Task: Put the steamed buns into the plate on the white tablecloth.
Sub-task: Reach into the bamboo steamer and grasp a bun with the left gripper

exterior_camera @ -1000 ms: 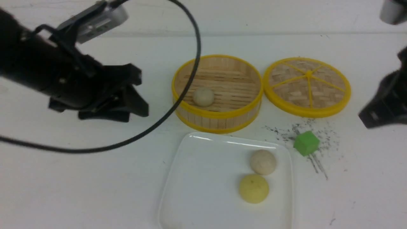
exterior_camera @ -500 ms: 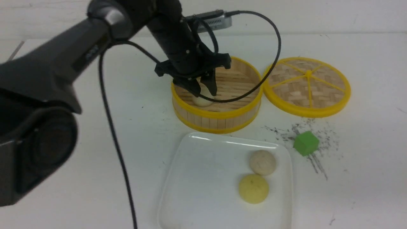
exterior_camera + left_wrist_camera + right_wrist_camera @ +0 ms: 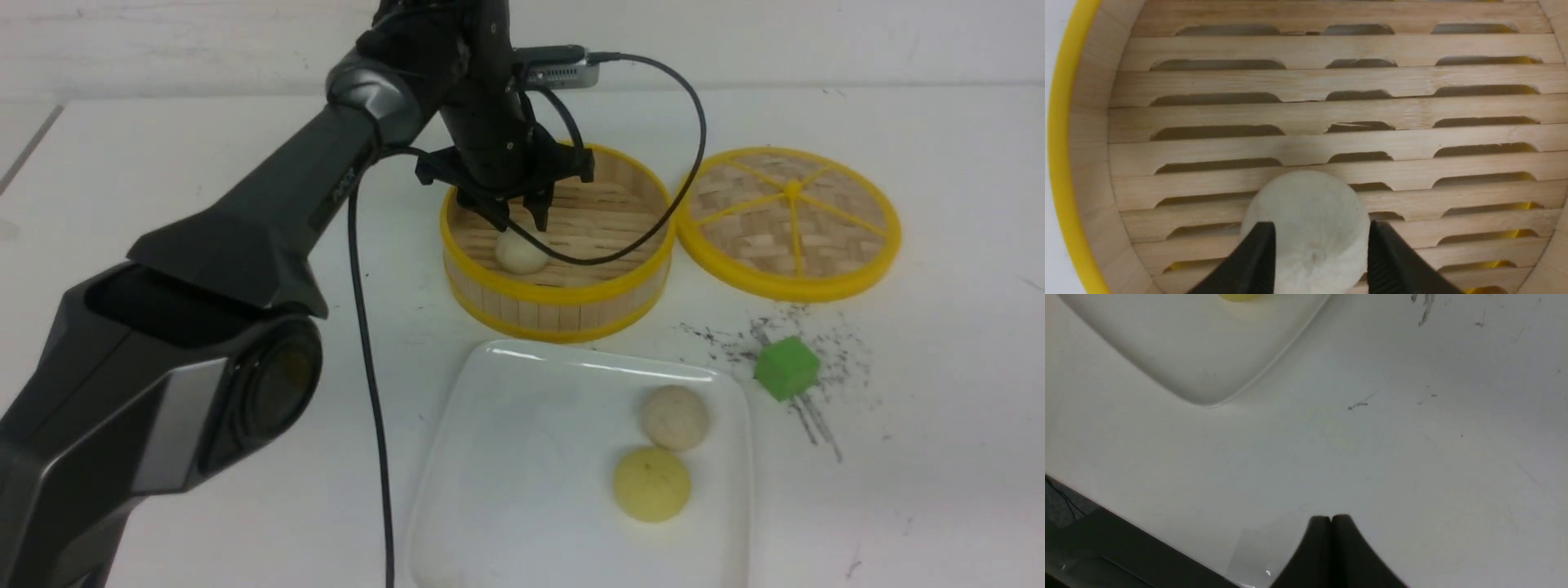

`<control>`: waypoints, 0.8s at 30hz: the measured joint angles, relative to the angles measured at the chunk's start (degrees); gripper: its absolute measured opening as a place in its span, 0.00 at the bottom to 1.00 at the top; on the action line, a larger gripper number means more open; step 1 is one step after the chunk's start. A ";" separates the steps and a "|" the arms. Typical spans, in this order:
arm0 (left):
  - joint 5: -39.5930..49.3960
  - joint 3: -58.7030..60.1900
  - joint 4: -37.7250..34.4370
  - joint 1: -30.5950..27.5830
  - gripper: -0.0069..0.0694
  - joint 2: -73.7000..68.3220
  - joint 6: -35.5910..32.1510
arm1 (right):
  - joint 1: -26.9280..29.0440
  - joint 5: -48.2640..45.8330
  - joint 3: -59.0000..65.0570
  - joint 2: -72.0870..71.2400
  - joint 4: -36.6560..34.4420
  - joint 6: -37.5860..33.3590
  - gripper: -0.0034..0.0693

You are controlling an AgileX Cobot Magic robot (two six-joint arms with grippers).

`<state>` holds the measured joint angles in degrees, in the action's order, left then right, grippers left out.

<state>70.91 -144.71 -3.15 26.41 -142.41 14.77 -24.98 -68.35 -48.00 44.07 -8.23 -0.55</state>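
my left gripper (image 3: 519,225) is partly open right over the steamed bun (image 3: 521,255) in the basket (image 3: 555,309), so closing off-centre could squirt it sideways into the rim

Found the plate's (image 3: 506,457) near edge cut off by the front view's border. Saw only part of the steamed bun (image 3: 1306,204) behind the left gripper's (image 3: 1321,228) fingers (image 3: 1257,261); could not tell any contact. Caught just the yellow bun's (image 3: 1239,297) rim in the right wrist view.
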 joint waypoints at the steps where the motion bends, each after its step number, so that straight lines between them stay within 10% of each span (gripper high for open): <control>1: 0.00 0.00 0.00 0.00 0.53 0.00 0.23 | 0.00 -0.03 0.00 0.00 -0.19 0.00 0.05; 16: -0.07 4.14 0.07 0.06 0.52 -0.18 2.75 | 0.00 0.14 0.01 0.00 -1.70 0.00 0.06; 24: -0.18 4.18 -2.24 0.06 0.17 0.07 2.79 | 0.00 -0.34 0.06 0.00 -1.75 0.00 0.07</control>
<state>70.74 -140.52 -5.39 26.47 -142.34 17.56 -24.98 -68.69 -47.94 44.07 -9.98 -0.55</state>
